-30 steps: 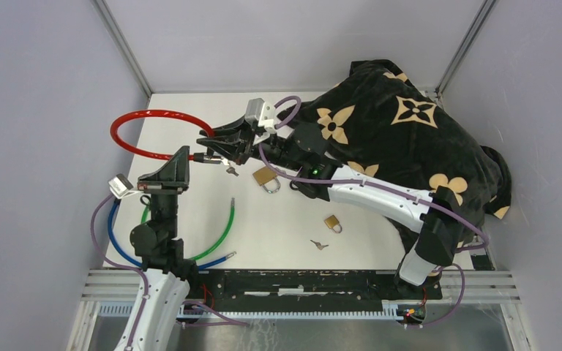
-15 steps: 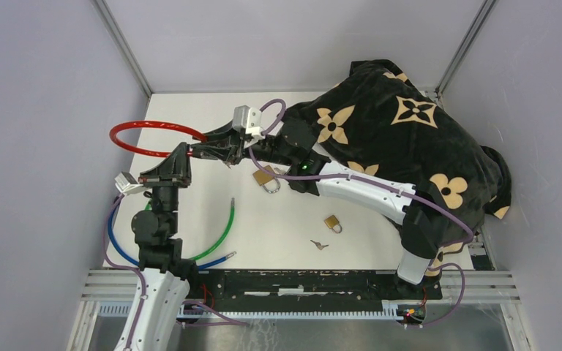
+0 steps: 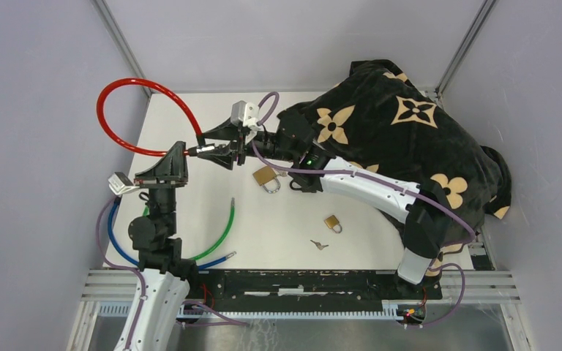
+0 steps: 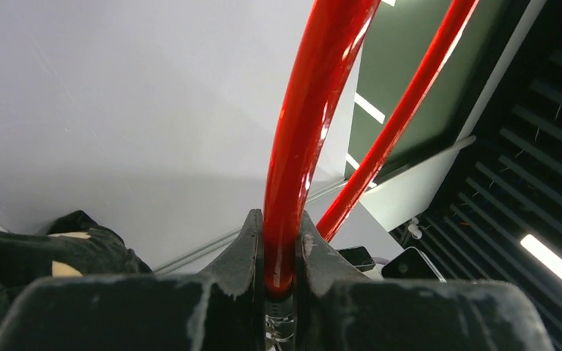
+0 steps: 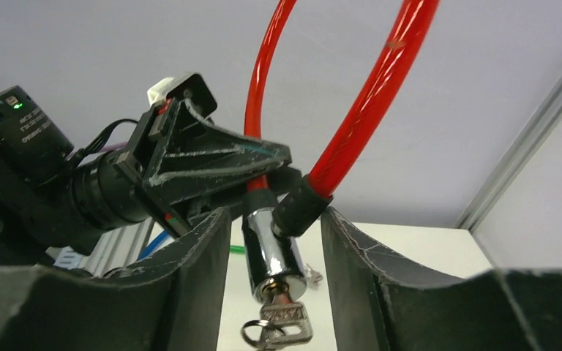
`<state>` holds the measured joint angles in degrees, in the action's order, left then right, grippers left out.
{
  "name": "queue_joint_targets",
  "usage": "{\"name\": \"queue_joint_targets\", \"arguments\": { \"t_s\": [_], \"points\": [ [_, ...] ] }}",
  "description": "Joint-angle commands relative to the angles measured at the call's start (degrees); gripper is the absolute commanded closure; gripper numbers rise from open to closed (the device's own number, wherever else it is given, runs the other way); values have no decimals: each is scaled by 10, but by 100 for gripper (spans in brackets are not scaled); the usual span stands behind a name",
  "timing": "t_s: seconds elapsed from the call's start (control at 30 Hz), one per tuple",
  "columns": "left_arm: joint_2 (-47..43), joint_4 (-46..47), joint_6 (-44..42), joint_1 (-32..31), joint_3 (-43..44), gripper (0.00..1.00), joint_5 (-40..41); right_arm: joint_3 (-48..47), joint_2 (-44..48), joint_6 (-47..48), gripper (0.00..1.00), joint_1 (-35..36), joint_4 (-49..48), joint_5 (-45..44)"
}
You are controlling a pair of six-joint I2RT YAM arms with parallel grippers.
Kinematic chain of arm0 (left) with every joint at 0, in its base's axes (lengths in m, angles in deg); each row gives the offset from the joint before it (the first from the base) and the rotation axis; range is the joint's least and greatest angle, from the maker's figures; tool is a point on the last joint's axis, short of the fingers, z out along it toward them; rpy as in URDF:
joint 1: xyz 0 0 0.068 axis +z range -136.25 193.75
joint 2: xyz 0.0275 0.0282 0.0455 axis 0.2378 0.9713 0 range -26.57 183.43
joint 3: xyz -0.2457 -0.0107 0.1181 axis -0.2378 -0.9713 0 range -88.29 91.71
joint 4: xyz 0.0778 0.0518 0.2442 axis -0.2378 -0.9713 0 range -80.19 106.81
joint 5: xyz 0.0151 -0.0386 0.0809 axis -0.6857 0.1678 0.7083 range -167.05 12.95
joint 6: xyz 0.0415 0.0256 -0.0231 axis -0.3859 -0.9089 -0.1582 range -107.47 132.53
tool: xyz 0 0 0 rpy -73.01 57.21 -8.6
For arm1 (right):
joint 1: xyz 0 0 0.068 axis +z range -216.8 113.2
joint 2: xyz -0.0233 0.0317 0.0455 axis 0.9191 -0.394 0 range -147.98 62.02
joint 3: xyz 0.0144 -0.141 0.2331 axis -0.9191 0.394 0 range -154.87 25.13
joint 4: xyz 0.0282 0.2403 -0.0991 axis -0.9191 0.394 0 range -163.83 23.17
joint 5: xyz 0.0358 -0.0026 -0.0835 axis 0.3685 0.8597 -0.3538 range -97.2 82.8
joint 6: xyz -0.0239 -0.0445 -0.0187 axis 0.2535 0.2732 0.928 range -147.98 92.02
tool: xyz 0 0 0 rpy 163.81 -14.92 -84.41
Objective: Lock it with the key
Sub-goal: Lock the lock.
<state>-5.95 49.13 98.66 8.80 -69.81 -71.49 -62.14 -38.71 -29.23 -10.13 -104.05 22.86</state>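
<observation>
Left fingers (image 4: 245,252) clamped tight on the red cable lock (image 3: 128,99), loop held up over the far-left surface (image 3: 285,227). Right fingers (image 5: 197,270) spread wide, straddling its chrome cylinder (image 5: 272,256); key (image 5: 282,322) sits in the cylinder end. Two brass padlocks (image 3: 265,178) and a loose key (image 3: 319,245) lie mid-surface.

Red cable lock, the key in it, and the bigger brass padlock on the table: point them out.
red cable lock (image 5: 366,102), right wrist view, on the thick red cable.
key (image 5: 284,318), right wrist view, on its head below the cylinder.
brass padlock (image 3: 264,175), top external view, on its body.
</observation>
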Motion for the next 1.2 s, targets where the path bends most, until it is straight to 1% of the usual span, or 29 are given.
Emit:
{"name": "queue_joint_targets", "arguments": {
  "t_s": [0.0,0.07,0.17,0.23,0.3,0.37,0.4,0.5,0.57,0.67,0.73,0.83,0.97,1.1,1.17],
  "points": [
    [-7,108,-92,1,19,98,-4,-40,40,8,45,2,60,53],
    [-7,139,-143,1,13,98,-10,-57,50,29,41,-3,107,70],
    [-7,212,-260,2,0,98,-32,-75,65,55,36,-13,170,97],
    [-8,228,-299,2,-4,98,-37,-89,70,86,32,-17,223,115],
    [-10,237,-315,1,-5,98,-44,-103,72,116,30,-23,274,125],
    [-11,246,-313,2,-6,98,-52,-107,74,129,28,-36,299,132],
    [-10,253,-312,2,-5,98,-68,-108,76,129,28,-44,301,140],
    [-9,255,-309,1,-3,98,-76,-118,74,114,27,-71,301,180],
    [-9,254,-306,1,-2,98,-77,-142,63,115,27,-85,341,203],
    [-8,251,-294,1,0,98,-76,-185,40,124,29,-89,391,212],
    [-7,250,-291,1,1,98,-76,-199,27,103,31,-90,396,230],
    [-6,240,-282,1,2,98,-72,-194,18,57,33,-87,381,235],
    [-6,217,-259,0,7,98,-61,-160,40,63,33,-74,372,200],
    [-4,191,-226,1,10,98,-57,-102,70,44,33,-69,313,148],
    [-3,192,-226,1,10,98,-58,-98,64,40,34,-67,308,143]
  ]
}}
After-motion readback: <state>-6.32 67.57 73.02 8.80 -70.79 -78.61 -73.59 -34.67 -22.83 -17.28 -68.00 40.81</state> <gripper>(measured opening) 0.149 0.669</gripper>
